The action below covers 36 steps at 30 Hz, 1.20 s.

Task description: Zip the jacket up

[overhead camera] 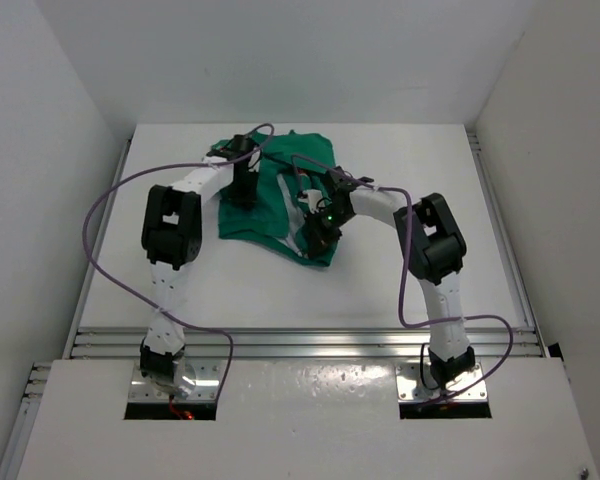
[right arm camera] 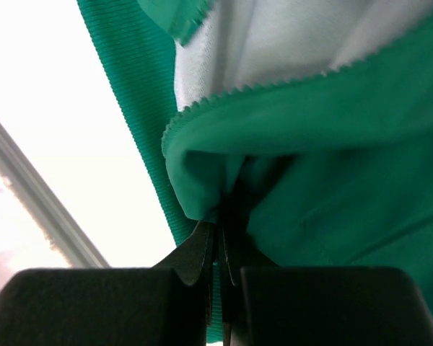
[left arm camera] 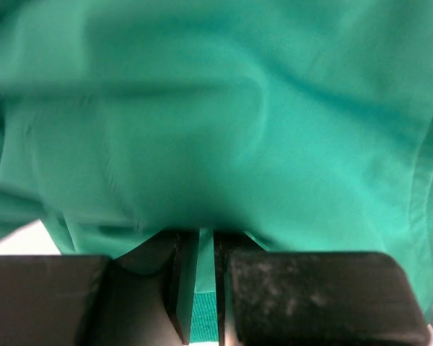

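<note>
The green jacket [overhead camera: 276, 205] lies crumpled on the white table at the back middle. My left gripper [overhead camera: 246, 196] is down on its left part. In the left wrist view the jaws are shut on a fold of green jacket fabric [left arm camera: 224, 144], with ribbed hem between the fingers [left arm camera: 231, 288]. My right gripper [overhead camera: 317, 235] is at the jacket's lower right edge. In the right wrist view it is shut on a bunched green edge [right arm camera: 202, 187] next to the zipper teeth [right arm camera: 274, 83] and white lining [right arm camera: 274, 43]. Logo and orange patch are hidden.
The white table [overhead camera: 400, 290] is walled by white panels on three sides. An aluminium rail [overhead camera: 300, 342] runs along the near edge. Purple cables [overhead camera: 100, 220] loop from both arms over the table.
</note>
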Available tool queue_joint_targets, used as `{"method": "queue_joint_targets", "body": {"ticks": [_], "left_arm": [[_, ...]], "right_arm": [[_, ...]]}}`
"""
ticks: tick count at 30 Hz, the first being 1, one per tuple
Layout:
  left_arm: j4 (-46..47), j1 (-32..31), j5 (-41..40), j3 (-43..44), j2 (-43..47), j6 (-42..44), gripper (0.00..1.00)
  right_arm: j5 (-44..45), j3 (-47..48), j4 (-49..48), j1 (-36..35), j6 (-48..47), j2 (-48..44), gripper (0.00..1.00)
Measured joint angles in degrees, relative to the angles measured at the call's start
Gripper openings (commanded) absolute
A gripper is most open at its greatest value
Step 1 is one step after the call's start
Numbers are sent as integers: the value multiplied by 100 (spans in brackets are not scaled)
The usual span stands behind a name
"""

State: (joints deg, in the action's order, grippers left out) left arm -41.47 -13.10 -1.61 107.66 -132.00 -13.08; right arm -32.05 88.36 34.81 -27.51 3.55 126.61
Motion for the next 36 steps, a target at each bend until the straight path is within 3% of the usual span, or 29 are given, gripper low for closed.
{"method": "queue_joint_targets", "body": {"ticks": [6, 10, 13, 17, 22, 24, 25, 27, 29, 36], "left_arm": [[745, -133, 358, -1154, 658, 501, 19], [684, 107, 623, -2339, 1464, 778, 31], [450, 317, 835, -2734, 1858, 944, 39], [400, 240, 964, -2758, 2273, 957, 44], [603, -699, 717, -2653, 2459, 684, 47], [629, -1062, 570, -2653, 2459, 562, 54], [632, -1239, 501, -2653, 2459, 490, 62], [647, -1462, 365, -2664, 2459, 348, 64], [647, -1554, 254, -2702, 2459, 208, 73], [625, -1698, -260, -2820, 2430, -323, 73]], "right_arm": [[-205, -103, 20, 74, 291, -44, 0], [-245, 76, 39, 76, 431, 15, 0], [-262, 140, -24, 83, 540, 42, 0], [-284, 149, -109, 103, 726, 83, 0], [-299, 146, -249, 136, 1021, 92, 0], [-313, 131, -343, 157, 1207, 92, 0], [-315, 109, -396, 179, 1318, 92, 0], [-319, 39, -525, 236, 1510, 92, 0], [-356, -66, -634, 310, 1731, 92, 0], [-544, -313, -887, 531, 2227, 92, 0]]}}
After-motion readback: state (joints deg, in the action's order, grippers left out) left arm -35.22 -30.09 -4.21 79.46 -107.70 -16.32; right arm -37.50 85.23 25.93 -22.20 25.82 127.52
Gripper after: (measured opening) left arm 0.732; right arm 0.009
